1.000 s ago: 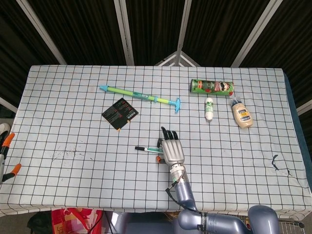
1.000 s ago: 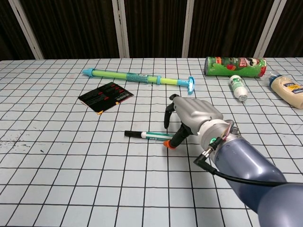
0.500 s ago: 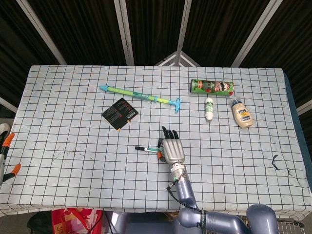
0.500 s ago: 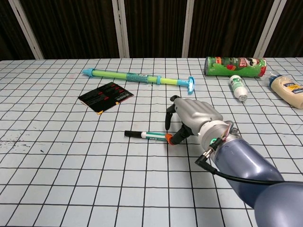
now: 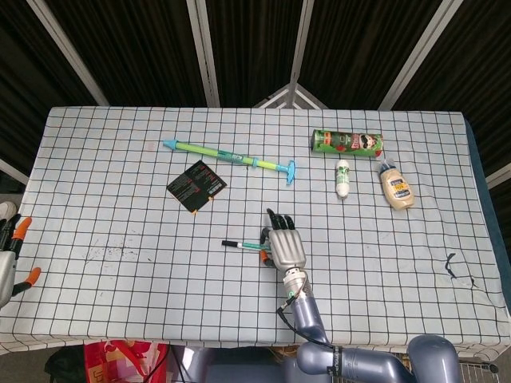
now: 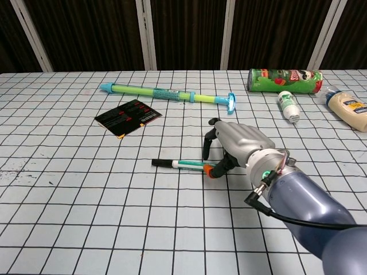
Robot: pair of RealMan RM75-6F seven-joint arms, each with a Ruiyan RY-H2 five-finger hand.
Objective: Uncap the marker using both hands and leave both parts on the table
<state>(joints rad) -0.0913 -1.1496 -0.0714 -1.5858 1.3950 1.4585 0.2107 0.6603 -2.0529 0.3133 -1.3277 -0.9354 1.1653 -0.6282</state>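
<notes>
The marker lies flat on the checked tablecloth, black cap to the left, green-and-white barrel to the right. My right hand hovers over the barrel's right end with its fingers arched and apart. Its orange thumb tip sits against that end, and the other fingers reach down just behind the barrel. Nothing is lifted. My left hand shows only at the left edge of the head view, off the table, orange-tipped fingers spread and holding nothing.
A blue-green toy pump and a black card lie behind the marker to the left. A green chips can, a small white bottle and a sauce bottle lie at the back right.
My right thumb tip has moved in from the near side up to the marker's right end. My left hand has shifted slightly at the left edge. The marker has stayed put.
</notes>
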